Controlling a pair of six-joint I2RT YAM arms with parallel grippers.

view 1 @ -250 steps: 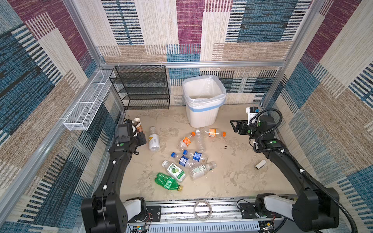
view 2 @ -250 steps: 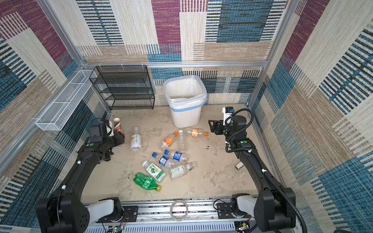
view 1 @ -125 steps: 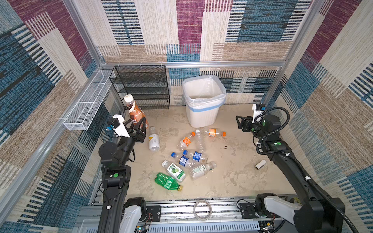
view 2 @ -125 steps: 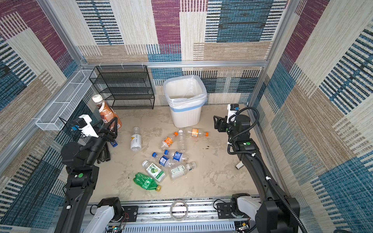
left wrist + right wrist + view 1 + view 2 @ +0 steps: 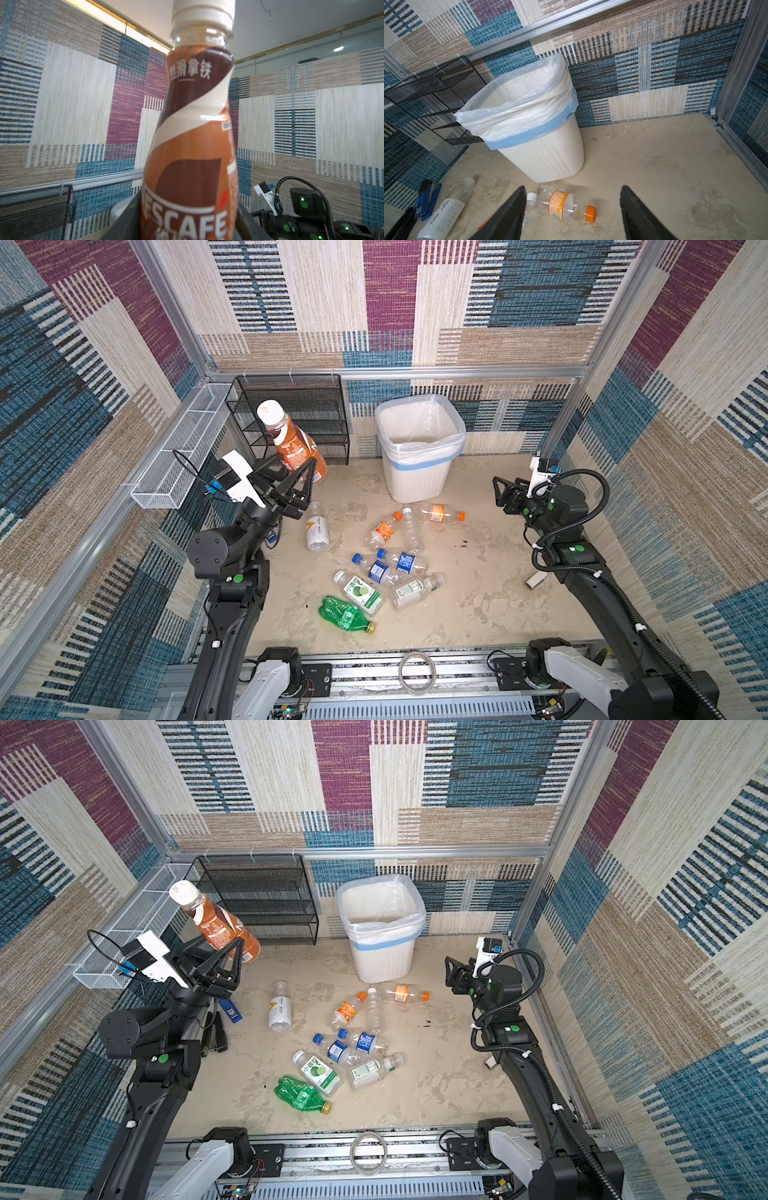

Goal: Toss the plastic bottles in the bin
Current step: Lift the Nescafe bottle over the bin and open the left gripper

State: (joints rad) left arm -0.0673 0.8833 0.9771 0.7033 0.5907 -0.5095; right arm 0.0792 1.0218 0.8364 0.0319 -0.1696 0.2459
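**Left gripper** (image 5: 291, 464): jaws clamped low on a tall brown-and-orange plastic coffee bottle (image 5: 289, 439) with a white cap. The bottle is held aloft and tilted, in front of the black mesh rack (image 5: 316, 406).

**Step in hand, as judged:** carry it to the white ribbed plastic bin (image 5: 415, 483), lined with a blue-banded bag, which stands to the right at the back wall.

1. Keep the bottle's base above the bin rim.
2. Stay clear of the rack.
3. Move slowly, since the low grip likely leaves the bottle top-heavy.
4. Release only over the opening.

**Floor:** several small clear plastic bottles (image 5: 411, 531) and one crushed green bottle (image 5: 345, 614) lie between the arms.

**Right gripper** (image 5: 572, 188): jaws spread and empty, hovering to the right of an orange-capped bottle (image 5: 566, 207) near the bin's foot.

**Surface:** mottled beige floor (image 5: 478, 605), stained.

**Enclosure:** patchwork woven wall panels in blue, plum and beige on an aluminium frame.
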